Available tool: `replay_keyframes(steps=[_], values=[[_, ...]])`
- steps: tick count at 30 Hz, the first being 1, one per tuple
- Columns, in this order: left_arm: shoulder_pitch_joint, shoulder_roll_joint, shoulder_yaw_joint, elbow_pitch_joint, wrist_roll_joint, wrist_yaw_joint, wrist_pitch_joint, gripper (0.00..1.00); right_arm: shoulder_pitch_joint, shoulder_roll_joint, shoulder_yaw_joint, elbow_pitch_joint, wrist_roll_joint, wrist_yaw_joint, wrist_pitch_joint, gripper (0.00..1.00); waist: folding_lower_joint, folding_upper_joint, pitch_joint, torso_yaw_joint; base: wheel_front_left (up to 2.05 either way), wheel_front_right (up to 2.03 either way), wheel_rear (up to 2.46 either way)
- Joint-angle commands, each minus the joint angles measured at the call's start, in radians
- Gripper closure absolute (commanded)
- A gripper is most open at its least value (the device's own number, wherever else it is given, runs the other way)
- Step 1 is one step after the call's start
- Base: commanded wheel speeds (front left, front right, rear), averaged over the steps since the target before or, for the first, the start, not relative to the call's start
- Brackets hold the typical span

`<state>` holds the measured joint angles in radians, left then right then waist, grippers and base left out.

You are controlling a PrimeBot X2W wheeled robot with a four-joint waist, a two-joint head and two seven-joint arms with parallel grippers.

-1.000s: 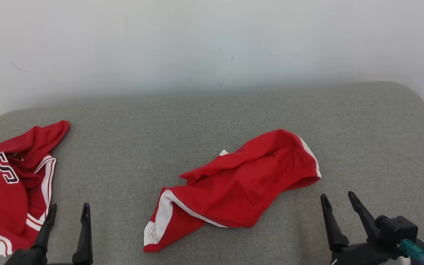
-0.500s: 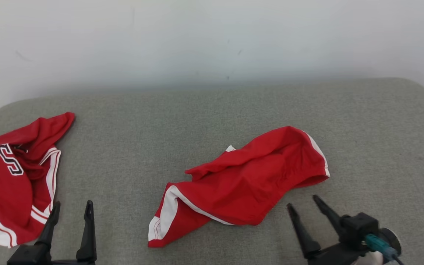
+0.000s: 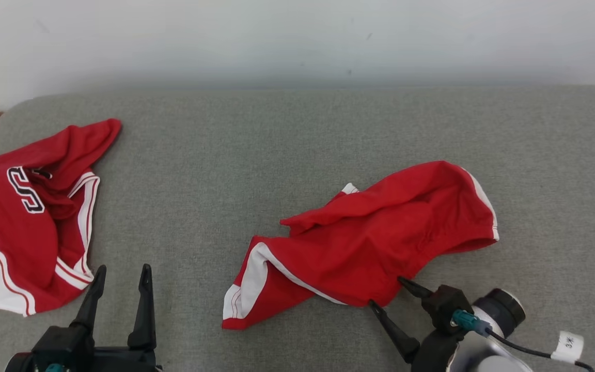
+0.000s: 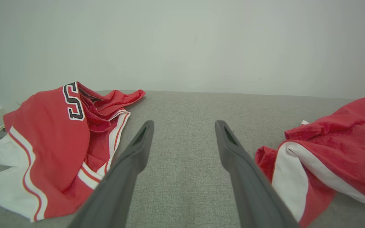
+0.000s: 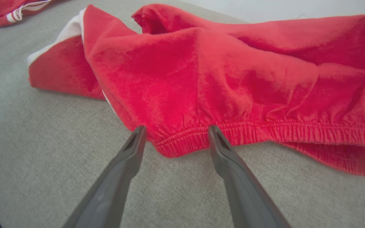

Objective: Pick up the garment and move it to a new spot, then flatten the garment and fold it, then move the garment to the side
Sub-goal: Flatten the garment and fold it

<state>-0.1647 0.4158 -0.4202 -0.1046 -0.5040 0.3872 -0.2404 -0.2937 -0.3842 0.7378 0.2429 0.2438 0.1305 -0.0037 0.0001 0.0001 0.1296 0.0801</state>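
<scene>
Reaching in from the lower right, the right gripper point(image 3: 386, 292) now has its spread fingers at the near edge of the red shorts point(image 3: 380, 237). A second ago it stood upright and apart from them. The head camera has swung too, so the shift of the whole scene is not the cloth moving. In the right wrist view the two tips sit either side of a bunch of the elastic waistband point(image 5: 265, 133), not closed on it. The shorts lie crumpled in the middle of the grey cushion point(image 3: 225, 170), unlifted. The left gripper point(image 3: 124, 268) is also spread, beside a red jersey point(image 3: 24, 222) at the left. The pick-up looks about to begin, probably with a pinch on the waistband.
</scene>
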Motion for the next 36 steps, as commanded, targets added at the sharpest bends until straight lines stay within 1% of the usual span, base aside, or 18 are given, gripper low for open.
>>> replay_keyframes(steps=[1, 5, 6, 7, 11, 14, 17, 20, 23, 24, 28, 32, 36], values=[[-0.01, -0.002, 0.001, 0.007, 0.006, -0.006, -0.009, 0.0, -0.021, -0.004, 0.013, 0.014, -0.011, 0.0, -0.005, 0.0, -0.0001, -0.0001, 0.023, 0.018, 0.0, 0.0, 0.0], [-0.023, -0.02, 0.0, 0.025, 0.011, -0.014, -0.014, 0.0, -0.073, 0.002, 0.058, 0.086, -0.005, 0.0, 0.0, 0.0, -0.0001, -0.0001, 0.035, 0.023, 0.0, 0.0, 0.0], [-0.026, -0.024, 0.0, 0.03, 0.012, -0.018, -0.016, 0.0, -0.085, 0.003, 0.066, 0.102, -0.003, 0.0, 0.001, 0.54, -0.0001, -0.0001, 0.038, 0.024, 0.0, 0.0, 0.0], [-0.029, -0.028, 0.0, 0.034, 0.012, -0.023, -0.016, 0.0, -0.093, 0.005, 0.071, 0.114, 0.012, 0.0, -0.002, 1.0, -0.0001, -0.0001, 0.041, 0.025, 0.0, 0.0, 0.0], [-0.038, -0.037, 0.008, 0.044, 0.021, -0.027, -0.019, 0.0, -0.117, -0.017, 0.098, 0.113, 0.06, 0.0, 0.005, 1.0, -0.0001, -0.0001, 0.05, 0.015, 0.0, 0.0, 0.0], [-0.036, -0.039, 0.016, 0.047, 0.028, -0.028, -0.021, 0.0, -0.125, -0.053, 0.109, 0.062, 0.106, 0.0, 0.036, 1.0, -0.0001, -0.0001, 0.053, -0.005, 0.0, 0.0, 0.0], [-0.03, -0.037, 0.027, 0.046, 0.031, -0.026, -0.022, 0.0, -0.121, -0.101, 0.108, -0.016, 0.153, 0.0, 0.091, 1.0, -0.0001, -0.0001, 0.054, -0.033, 0.0, 0.0, 0.0], [-0.022, -0.032, 0.037, 0.042, 0.036, -0.022, -0.022, 0.0, -0.099, -0.151, 0.084, -0.109, 0.202, 0.0, 0.159, 1.0, -0.0001, -0.0001, 0.055, -0.063, 0.0, 0.0, 0.0], [-0.019, -0.03, 0.042, 0.036, 0.036, -0.021, -0.023, 0.0, -0.07, -0.196, 0.039, -0.198, 0.249, 0.0, 0.236, 1.0, -0.0001, -0.0001, 0.059, -0.089, 0.0, 0.0, 0.0], [-0.019, -0.03, 0.042, 0.036, 0.036, -0.021, -0.023, 0.0, -0.07, -0.196, 0.039, -0.198, 0.249, 0.0, 0.236, 1.0, -0.0001, -0.0001, 0.059, -0.089, 0.0, 0.0, 0.0], [-0.02, -0.023, 0.046, 0.027, 0.041, -0.017, -0.023, 0.0, -0.03, -0.251, -0.038, -0.298, 0.267, 0.0, 0.329, 1.0, -0.0001, -0.0001, 0.07, -0.117, 0.0, 0.0, 0.0], [-0.03, -0.018, 0.048, 0.023, 0.044, -0.017, -0.022, 0.0, -0.003, -0.278, -0.09, -0.351, 0.263, 0.0, 0.383, 1.0, -0.0001, -0.0001, 0.085, -0.136, 0.0, 0.0, 0.0], [-0.05, -0.02, 0.04, 0.025, 0.049, -0.019, -0.018, 0.0, -0.017, -0.266, -0.09, -0.343, 0.265, 0.0, 0.391, 1.0, -0.0001, -0.0001, 0.102, -0.141, 0.0, 0.0, 0.0]])
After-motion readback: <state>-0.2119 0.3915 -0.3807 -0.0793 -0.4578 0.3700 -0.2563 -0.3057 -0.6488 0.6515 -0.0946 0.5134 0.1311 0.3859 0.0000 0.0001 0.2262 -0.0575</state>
